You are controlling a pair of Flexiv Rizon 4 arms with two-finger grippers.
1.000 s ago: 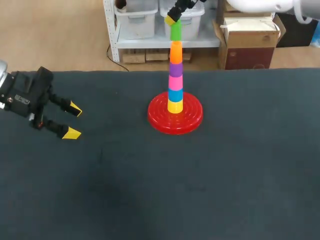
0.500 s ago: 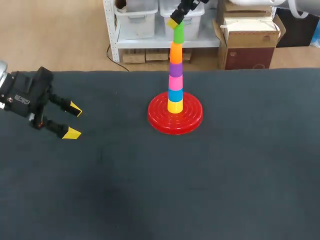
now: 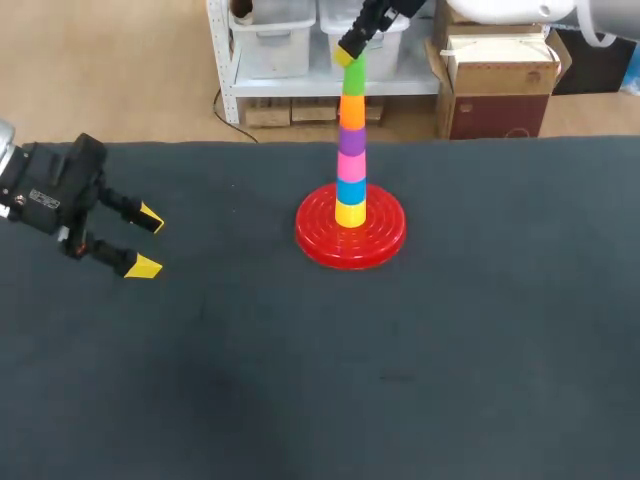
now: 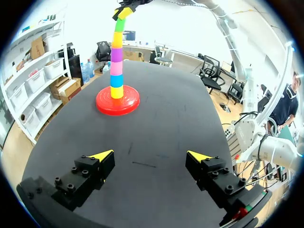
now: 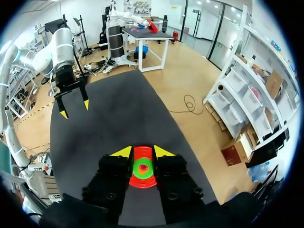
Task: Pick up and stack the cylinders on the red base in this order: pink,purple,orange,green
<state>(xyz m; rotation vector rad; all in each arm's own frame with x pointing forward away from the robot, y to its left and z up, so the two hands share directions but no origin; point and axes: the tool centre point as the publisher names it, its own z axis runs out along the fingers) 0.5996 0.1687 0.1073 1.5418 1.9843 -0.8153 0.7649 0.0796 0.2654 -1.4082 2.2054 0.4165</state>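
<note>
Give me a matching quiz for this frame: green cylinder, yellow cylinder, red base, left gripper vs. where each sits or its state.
1 green cylinder
2 yellow cylinder
3 red base
4 left gripper

A open, apart from the stack
B lowest in the stack
C stack top, gripped by the right gripper
D on the table, under the stack

Pairs: 1-C, 2-B, 3-D, 4-A

Red base [image 3: 318, 238], yellow-blue-pink-purple-orange stack [image 3: 350, 165], green cylinder [image 3: 352, 80], dark grey table [image 3: 400, 380].

Robotics lab: left arm [image 3: 45, 190] and right arm [image 3: 500, 10] at a dark table [image 3: 420, 380].
</note>
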